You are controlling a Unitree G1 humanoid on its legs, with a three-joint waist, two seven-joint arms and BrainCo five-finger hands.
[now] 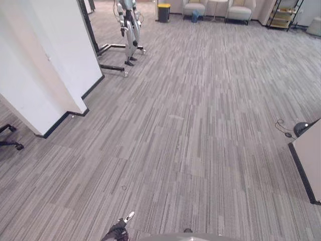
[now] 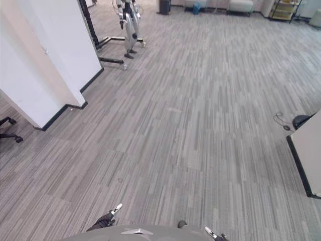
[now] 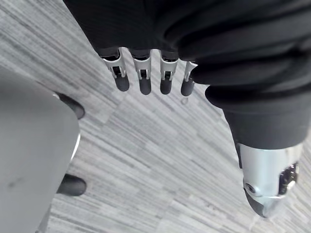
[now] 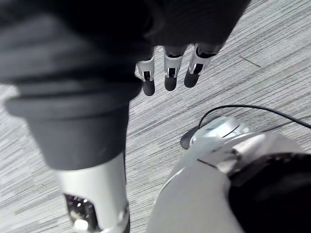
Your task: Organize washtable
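My left hand (image 1: 119,230) hangs low at my side over the grey striped carpet. In the left wrist view its fingers (image 3: 145,80) are straight and relaxed, with the thumb (image 3: 265,184) apart, and it holds nothing. My right hand (image 2: 215,234) hangs the same way on the other side. Its fingers (image 4: 170,73) point loosely at the carpet and nothing is in it.
A white partition wall (image 1: 45,75) with a black skirting stands at the left. Another humanoid robot on a black stand (image 1: 131,30) is at the back left. A light panel with a dark edge (image 1: 308,155) juts in at the right, beside a dark round device (image 1: 301,128). Armchairs (image 1: 239,11) and a bin (image 1: 164,12) line the far wall.
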